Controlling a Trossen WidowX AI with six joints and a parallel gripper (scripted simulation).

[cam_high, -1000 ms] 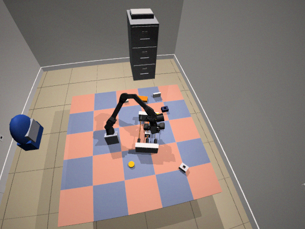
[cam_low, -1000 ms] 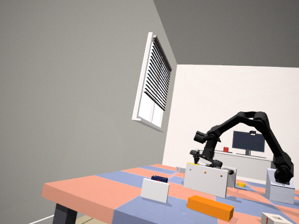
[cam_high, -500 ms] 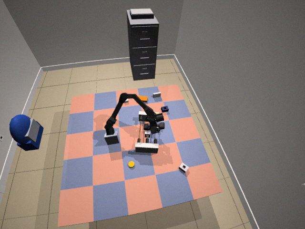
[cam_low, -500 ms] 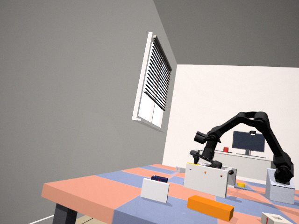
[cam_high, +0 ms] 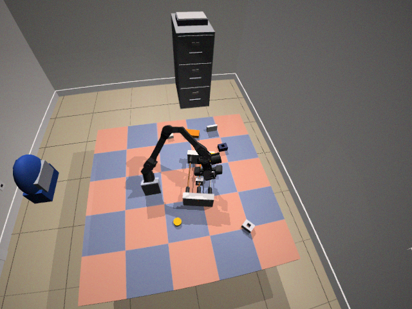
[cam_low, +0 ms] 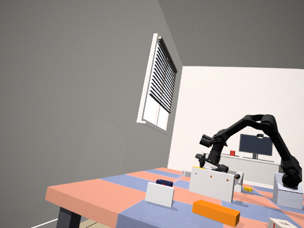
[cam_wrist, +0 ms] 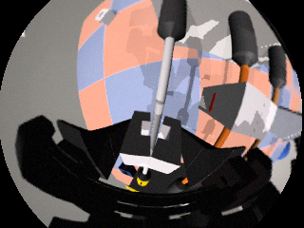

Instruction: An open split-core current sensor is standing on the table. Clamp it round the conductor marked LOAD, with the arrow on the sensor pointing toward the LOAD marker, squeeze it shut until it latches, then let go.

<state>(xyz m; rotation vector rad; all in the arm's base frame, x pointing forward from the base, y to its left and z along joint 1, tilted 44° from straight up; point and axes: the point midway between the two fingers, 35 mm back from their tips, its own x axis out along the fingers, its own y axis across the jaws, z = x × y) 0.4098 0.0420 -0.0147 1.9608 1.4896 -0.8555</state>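
Sensor (cam_wrist: 151,147) sits round the grey conductor (cam_wrist: 162,89), gripper (cam_wrist: 150,163) clenched on it. I can't confirm latch, probably squeezing; release is left.

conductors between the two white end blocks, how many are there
3, side by side: two orange ones on the arm-base side, and a grey one running through the sensor that the gripper grips, on the far side.
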